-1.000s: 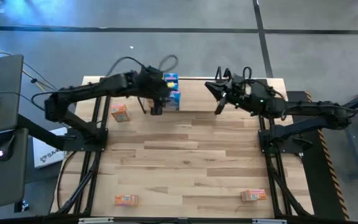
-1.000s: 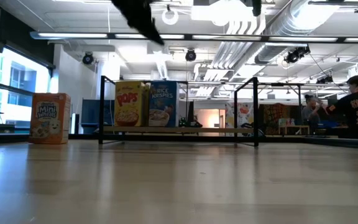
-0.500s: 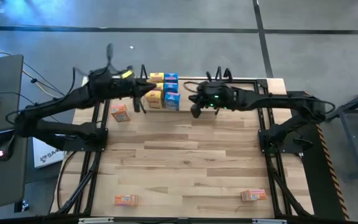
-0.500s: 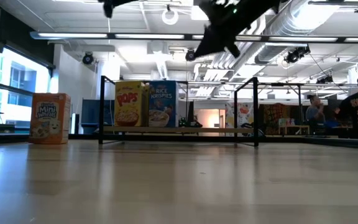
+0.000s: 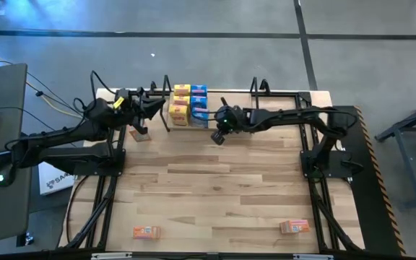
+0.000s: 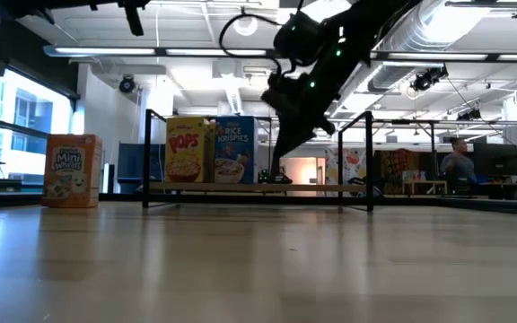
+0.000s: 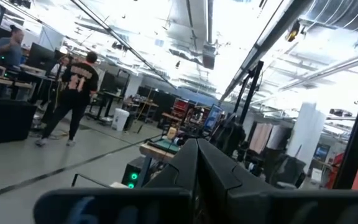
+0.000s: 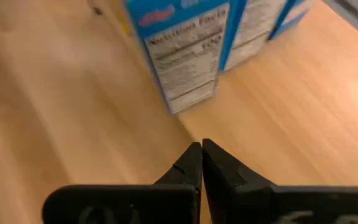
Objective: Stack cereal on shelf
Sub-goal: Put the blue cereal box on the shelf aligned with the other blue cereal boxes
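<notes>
Cereal boxes (image 5: 189, 105), yellow and blue, stand on the shelf (image 5: 251, 92). Beside them the right gripper (image 5: 218, 137) hovers closed and empty. The left gripper (image 5: 139, 130), also closed, hangs above an orange box (image 5: 143, 135) on the worktop (image 5: 215, 188).

You have the shelf (image 5: 266, 92) along the table's far edge: a low black rod frame with looped upright ends and a light wooden board as its base. At its left end six cereal boxes stand upright, three yellow boxes (image 5: 180, 102) and beside them three blue boxes (image 5: 199, 102), each colour one behind the other. From table height, the front yellow one (image 6: 186, 151) reads "Pops" and the front blue one (image 6: 235, 150) "Rice Krispies". An orange box (image 6: 72, 170) stands upright on the table just left of the shelf. Two more orange boxes lie flat near the front edge, one on the left (image 5: 146, 232) and one on the right (image 5: 294, 227), well apart.
</notes>
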